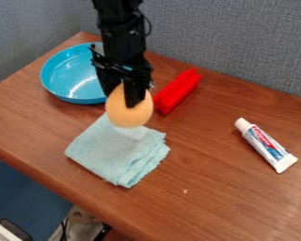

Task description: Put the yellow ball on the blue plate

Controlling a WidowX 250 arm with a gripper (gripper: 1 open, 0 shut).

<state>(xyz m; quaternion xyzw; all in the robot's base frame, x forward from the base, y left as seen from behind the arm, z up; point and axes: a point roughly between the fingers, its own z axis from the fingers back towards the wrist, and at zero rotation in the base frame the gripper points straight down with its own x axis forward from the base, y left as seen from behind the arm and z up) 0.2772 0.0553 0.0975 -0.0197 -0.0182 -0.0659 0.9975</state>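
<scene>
One pincer [127, 94] pointing straight down, clamping yellow ball [127, 112].

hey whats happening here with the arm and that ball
A black robot arm's fingers are shut on a smooth yellow-orange ball, holding it just above a pale teal folded cloth. The round turquoise-blue plastic plate sits empty behind it to the left, so the ball is not there yet.
</scene>
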